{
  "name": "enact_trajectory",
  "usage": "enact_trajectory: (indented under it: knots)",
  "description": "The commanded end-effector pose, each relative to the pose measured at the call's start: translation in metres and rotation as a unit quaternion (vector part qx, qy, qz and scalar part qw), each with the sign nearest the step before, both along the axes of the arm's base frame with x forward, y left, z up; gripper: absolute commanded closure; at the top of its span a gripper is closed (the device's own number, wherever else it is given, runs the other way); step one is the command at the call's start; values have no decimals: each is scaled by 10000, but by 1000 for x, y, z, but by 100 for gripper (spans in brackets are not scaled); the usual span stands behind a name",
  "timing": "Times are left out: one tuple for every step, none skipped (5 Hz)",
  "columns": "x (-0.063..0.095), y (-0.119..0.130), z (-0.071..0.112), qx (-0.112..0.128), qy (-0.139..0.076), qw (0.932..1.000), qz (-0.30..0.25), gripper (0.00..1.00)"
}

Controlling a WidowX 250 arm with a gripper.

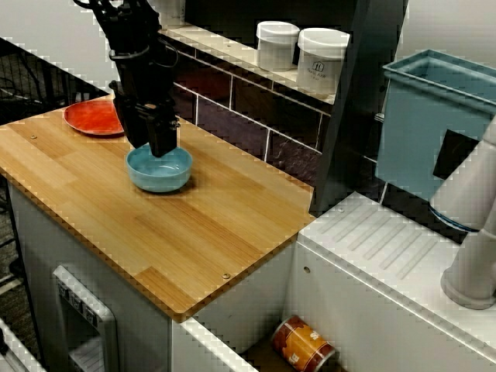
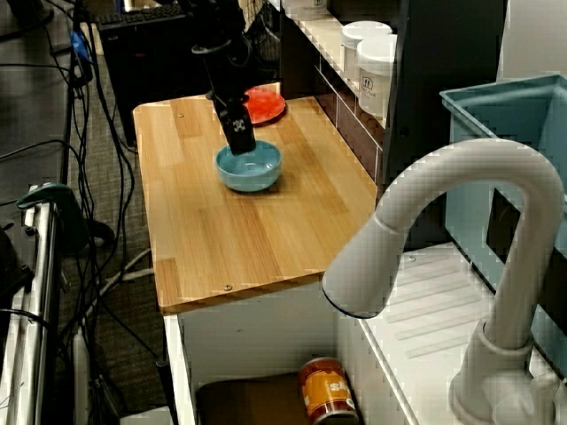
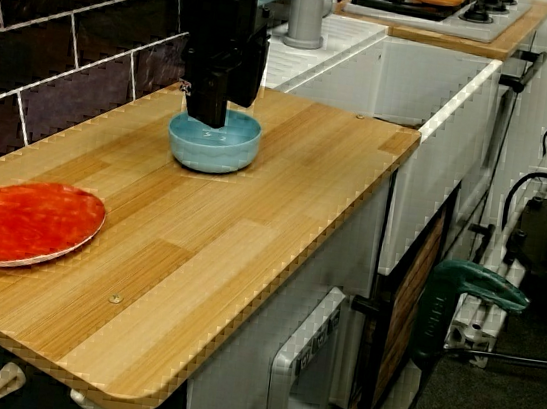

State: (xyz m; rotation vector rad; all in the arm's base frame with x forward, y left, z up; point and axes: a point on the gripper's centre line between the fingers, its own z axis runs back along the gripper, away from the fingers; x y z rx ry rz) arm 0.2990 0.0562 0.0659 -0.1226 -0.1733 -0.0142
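A blue bowl (image 1: 159, 172) (image 2: 252, 170) (image 3: 216, 147) sits upright on the wooden counter (image 1: 194, 232), apparently with nothing in it. My black gripper (image 1: 163, 147) (image 2: 241, 144) (image 3: 204, 117) points straight down over the middle of the bowl, its tips about level with the rim. The fingers read as one dark block, so their spacing is unclear. A red plate (image 1: 93, 118) (image 3: 21, 222) lies flat on the counter beyond the bowl, away from the sink.
Two white jars (image 1: 277, 45) (image 1: 322, 60) stand on the ledge above the tiles. A teal bin (image 1: 434, 124) and a grey tap (image 2: 443, 230) are by the sink, where an orange can (image 1: 304, 345) lies. Cables hang past the counter's outer edge.
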Motion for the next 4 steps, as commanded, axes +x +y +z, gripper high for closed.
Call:
enact_trajectory:
  knots:
    - [4,1,-5,52,-66,9999,79,22]
    - [7,2,-14,102,11,9999,82,22]
    - [3,5,-18,89,103,9999,80,22]
    - [-9,4,-15,57,148,9999,13,22]
